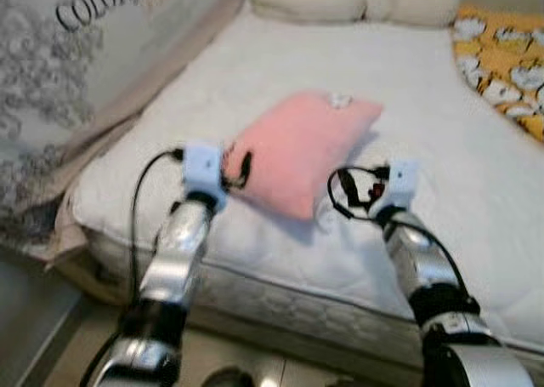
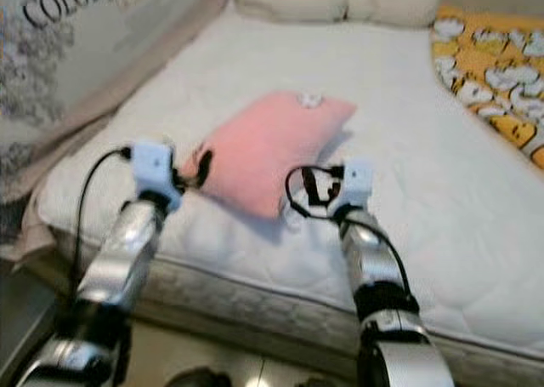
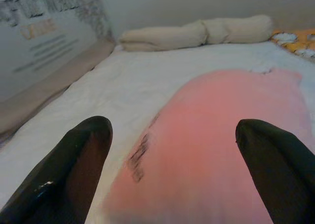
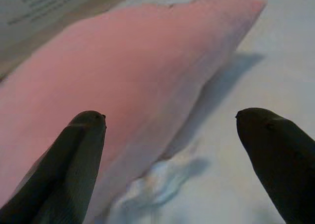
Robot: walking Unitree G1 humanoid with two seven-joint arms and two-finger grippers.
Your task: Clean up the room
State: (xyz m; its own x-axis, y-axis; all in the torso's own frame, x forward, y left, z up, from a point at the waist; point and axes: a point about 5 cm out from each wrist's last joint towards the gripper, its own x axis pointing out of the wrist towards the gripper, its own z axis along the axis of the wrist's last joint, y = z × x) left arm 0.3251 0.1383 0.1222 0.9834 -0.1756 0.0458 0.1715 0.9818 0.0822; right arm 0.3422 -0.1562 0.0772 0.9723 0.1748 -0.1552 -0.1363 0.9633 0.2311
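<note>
Pink pillow (image 1: 299, 149) on white mattress (image 1: 442, 123) (between both grippers): left gripper (image 3: 172, 150) and right gripper (image 4: 170, 145) spread wide, empty.

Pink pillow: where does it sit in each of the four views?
Left eye view: pink pillow mid-frame on the white mattress.
Right eye view: left of centre.
Left wrist view: ahead, lower right.
Right wrist view: upper left.
Shared landmark: cream bolster at the bed's head.

Pink pillow (image 1: 299, 149): soft, rectangular, lying flat and skewed on the white mattress (image 1: 425, 106) near its front edge; small white patch at far corner.
</note>
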